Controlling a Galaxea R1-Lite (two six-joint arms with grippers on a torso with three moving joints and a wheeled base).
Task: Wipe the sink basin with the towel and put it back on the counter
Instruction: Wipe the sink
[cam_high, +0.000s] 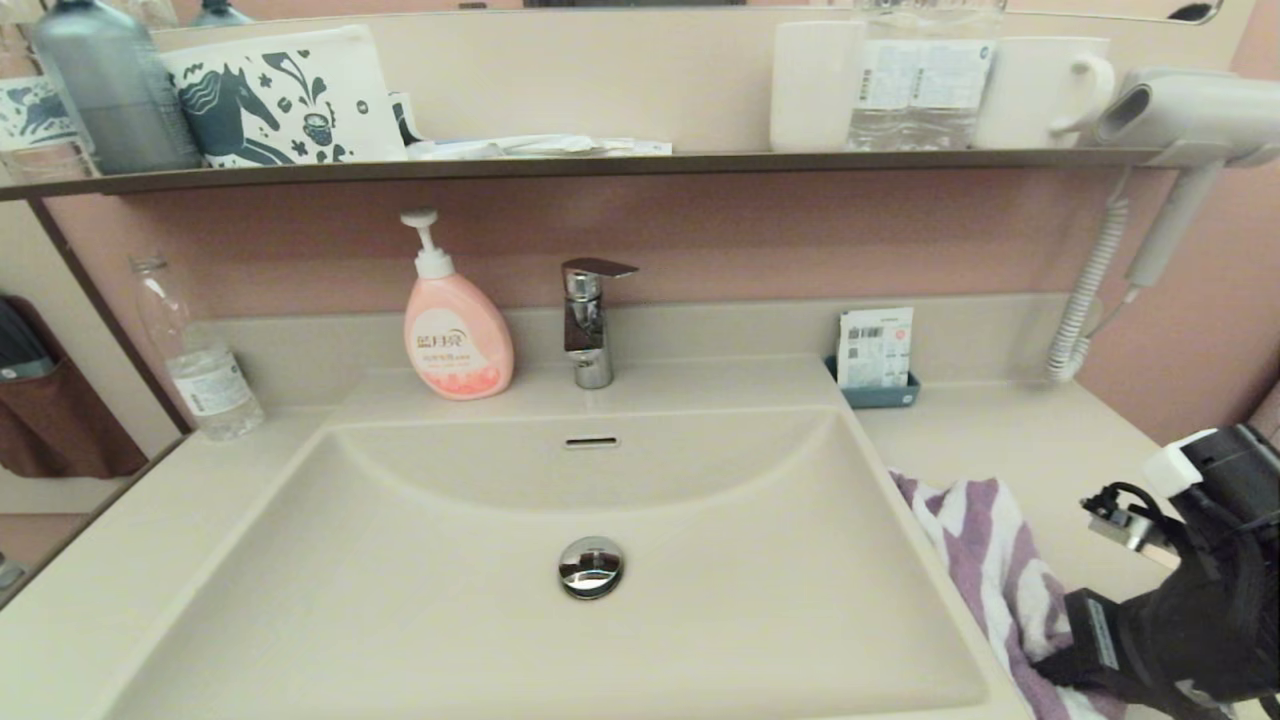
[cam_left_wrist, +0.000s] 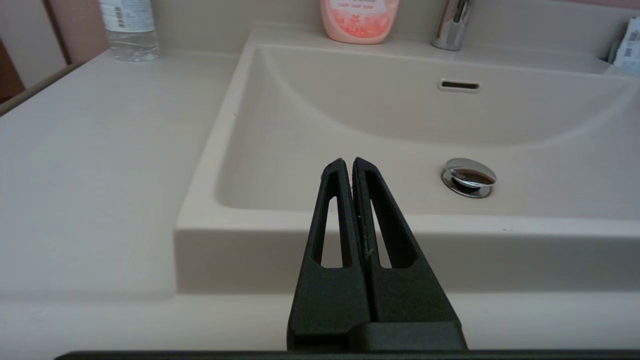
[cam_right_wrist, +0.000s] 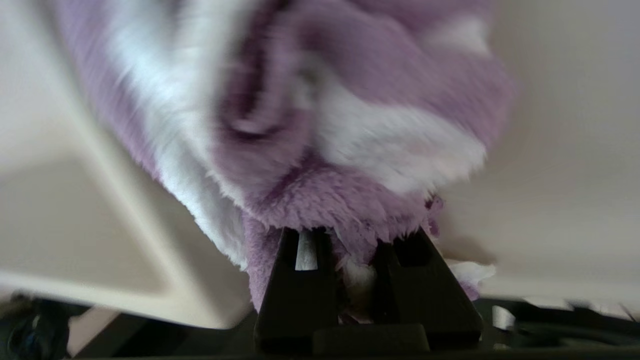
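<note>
The right gripper has its fingers clamped on the near edge of the soft, floppy purple-striped towel on the counter right of the sink basin, a bunched fold likely giving the surest hold, while the left gripper hovers near, fingers pressed together on nothing.

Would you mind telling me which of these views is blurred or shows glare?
Right wrist view: the towel is smeared with blur above the right pincer, which grips its edge. Head view: sharp, with bright reflections on the drain plug. Left wrist view: clear, the left pincer crisp.
</note>
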